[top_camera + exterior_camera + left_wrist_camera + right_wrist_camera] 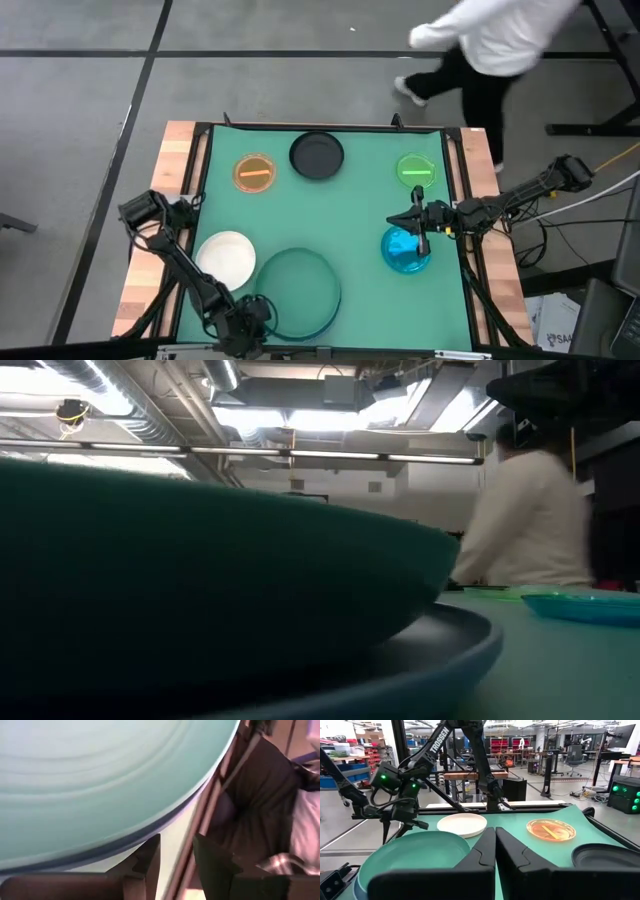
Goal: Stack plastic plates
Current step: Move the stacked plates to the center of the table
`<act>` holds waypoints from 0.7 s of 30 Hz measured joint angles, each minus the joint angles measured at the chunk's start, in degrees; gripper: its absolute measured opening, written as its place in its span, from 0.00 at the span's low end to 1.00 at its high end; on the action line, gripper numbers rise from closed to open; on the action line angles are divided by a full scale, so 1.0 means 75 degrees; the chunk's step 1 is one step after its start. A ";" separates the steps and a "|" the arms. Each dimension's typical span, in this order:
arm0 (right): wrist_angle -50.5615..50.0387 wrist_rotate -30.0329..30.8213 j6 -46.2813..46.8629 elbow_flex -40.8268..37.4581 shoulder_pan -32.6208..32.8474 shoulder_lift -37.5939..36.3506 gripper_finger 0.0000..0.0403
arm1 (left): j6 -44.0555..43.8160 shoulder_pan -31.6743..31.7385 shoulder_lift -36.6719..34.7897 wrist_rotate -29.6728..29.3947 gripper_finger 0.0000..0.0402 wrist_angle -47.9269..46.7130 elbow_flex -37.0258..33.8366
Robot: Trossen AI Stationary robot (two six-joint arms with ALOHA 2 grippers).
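Nearest us, the left gripper (250,322) sits at the front table edge with its fingers slightly parted, empty, right beside the large dark teal round plastic plate (297,290), which rests in the large light blue one (440,660). We see the right gripper (418,232), fingers pressed together, over the small cyan plate (405,252). White (226,257), orange (254,172), black (317,155) and green (416,169) plates lie farther back.

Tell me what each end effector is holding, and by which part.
Nothing visibly. The left end effector sits open at the rim of the dark teal plate; the right end effector is shut, empty, above the cyan plate.
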 joint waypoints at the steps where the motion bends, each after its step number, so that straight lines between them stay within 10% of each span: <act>1: -0.0001 0.0000 -0.0001 0.0000 -0.0001 0.0000 0.00 | 0.0097 0.0061 0.0000 -0.0021 0.27 -0.0018 0.0002; 21: 0.0224 -0.0003 0.0014 0.0000 0.0000 0.0000 0.00 | 0.2631 0.1931 0.0000 -0.0551 0.27 -0.0481 0.0003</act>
